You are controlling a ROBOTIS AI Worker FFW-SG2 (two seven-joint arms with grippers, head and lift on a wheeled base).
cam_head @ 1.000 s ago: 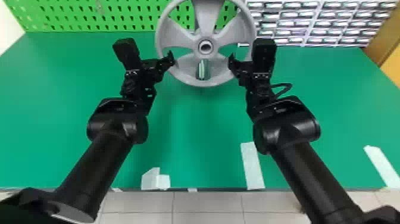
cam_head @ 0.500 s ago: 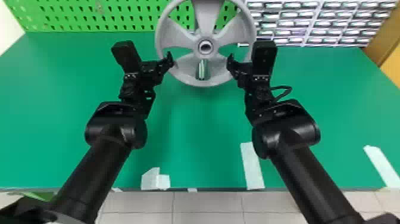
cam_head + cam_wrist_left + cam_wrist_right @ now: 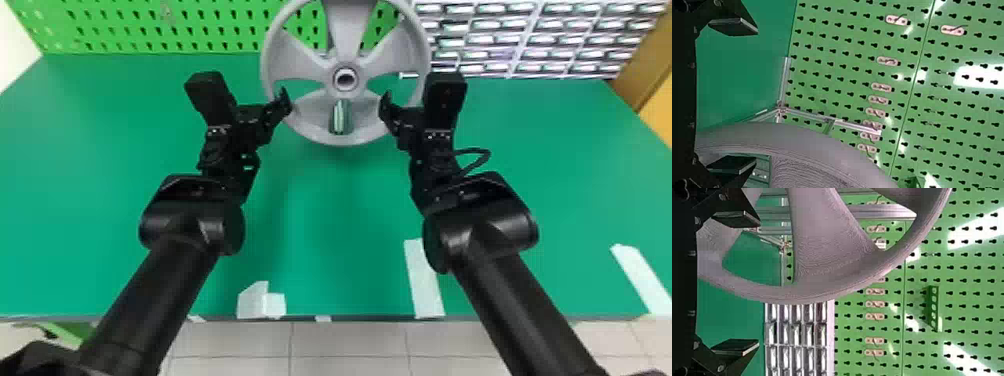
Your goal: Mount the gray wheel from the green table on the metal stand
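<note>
Gray wheel (image 3: 346, 35) upright at the green table's (image 3: 335, 225) far side, by the metal stand (image 3: 856, 127); seating hidden! Left gripper (image 3: 756, 96), right gripper (image 3: 758, 284), both spread wide at the rim. Uneven withdrawal might snag a finger, tugging it loose!

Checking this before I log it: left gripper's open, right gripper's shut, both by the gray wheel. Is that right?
Not quite: the right gripper is open, its fingers apart in the right wrist view. The left gripper is open, and both are by the gray wheel.
</note>
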